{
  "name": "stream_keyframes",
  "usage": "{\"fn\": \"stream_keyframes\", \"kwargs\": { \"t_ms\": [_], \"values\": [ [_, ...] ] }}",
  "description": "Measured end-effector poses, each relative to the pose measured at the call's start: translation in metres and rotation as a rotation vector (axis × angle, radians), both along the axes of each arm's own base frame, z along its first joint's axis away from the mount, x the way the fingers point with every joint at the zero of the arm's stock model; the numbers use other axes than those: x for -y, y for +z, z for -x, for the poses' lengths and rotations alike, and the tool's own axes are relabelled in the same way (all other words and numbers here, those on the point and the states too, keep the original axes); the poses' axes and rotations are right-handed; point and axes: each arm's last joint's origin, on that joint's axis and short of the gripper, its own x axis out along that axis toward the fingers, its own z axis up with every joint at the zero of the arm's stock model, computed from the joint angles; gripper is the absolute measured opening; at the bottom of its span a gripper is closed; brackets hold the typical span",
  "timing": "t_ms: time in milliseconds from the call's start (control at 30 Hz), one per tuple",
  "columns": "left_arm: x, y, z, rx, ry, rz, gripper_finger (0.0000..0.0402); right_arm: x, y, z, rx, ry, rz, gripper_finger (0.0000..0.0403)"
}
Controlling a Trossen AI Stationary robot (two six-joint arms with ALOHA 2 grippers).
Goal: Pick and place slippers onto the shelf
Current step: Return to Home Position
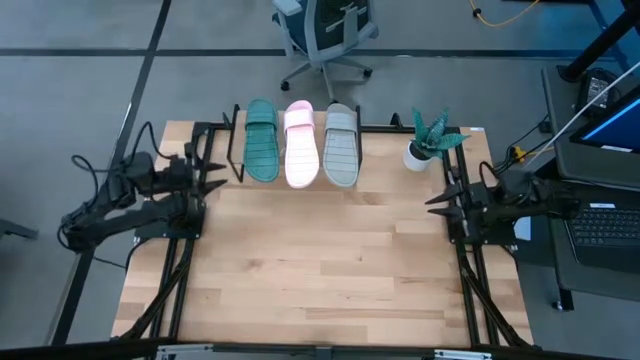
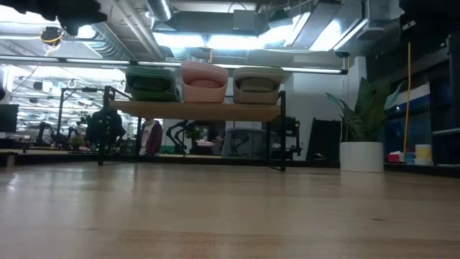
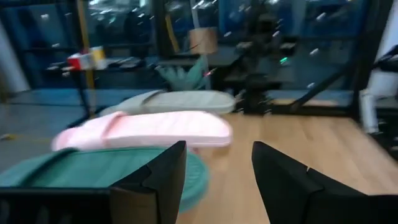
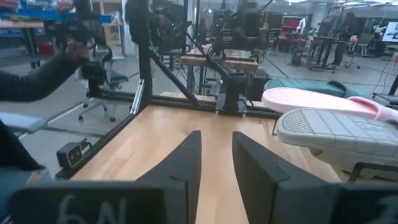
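Note:
Three slippers lie side by side on the shelf [image 1: 300, 170] at the table's far edge, soles down: teal green [image 1: 262, 140], pale pink [image 1: 300, 145], grey [image 1: 341, 145]. In the low view they sit on the plank top [image 2: 194, 109]: teal [image 2: 152, 83], pink [image 2: 204, 83], grey [image 2: 256, 84]. My left gripper [image 1: 215, 172] waits open at the table's left side, near the teal slipper [image 3: 74, 171]. My right gripper [image 1: 438, 203] waits open at the right side, with the grey slipper [image 4: 339, 127] off to its side.
A potted plant in a white pot [image 1: 425, 145] stands at the table's far right corner, beside the shelf. Black frame rails [image 1: 175, 290] run along both sides of the table. A bare wooden tabletop [image 1: 320, 270] lies between the arms. An office chair [image 1: 325, 40] stands beyond the far edge.

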Motion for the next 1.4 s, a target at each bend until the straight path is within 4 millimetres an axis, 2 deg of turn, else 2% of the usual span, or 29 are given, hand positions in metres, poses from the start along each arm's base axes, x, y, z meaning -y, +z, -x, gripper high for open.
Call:
{"fn": "stream_keyframes", "kwargs": {
  "t_ms": [133,267,433,533,867,1400],
  "values": [
    [-0.002,-0.028,-0.004,0.017,0.004,0.049,0.0176,-0.002,-0.019,-0.013,0.005,0.0,-0.031,0.0092],
    [-0.008,-0.053,-0.021,0.06,-0.009,0.054,0.0176,-0.004,-0.045,-0.027,0.012,0.003,-0.084,0.0092],
    [-0.009,-0.075,-0.034,0.081,-0.057,0.053,0.0176,-0.006,-0.068,-0.037,0.051,0.035,-0.102,0.0092],
    [-0.007,-0.076,-0.036,0.106,-0.078,0.066,0.0176,-0.007,-0.077,-0.039,0.043,0.036,-0.101,0.0092],
    [0.004,-0.109,-0.05,0.113,-0.002,0.065,0.0176,-0.007,-0.088,-0.041,0.034,0.024,-0.089,0.0092],
    [0.017,-0.116,-0.054,0.023,-0.2,-0.06,0.0176,-0.009,-0.093,-0.041,0.011,0.113,-0.013,0.0092]
  ]
}}
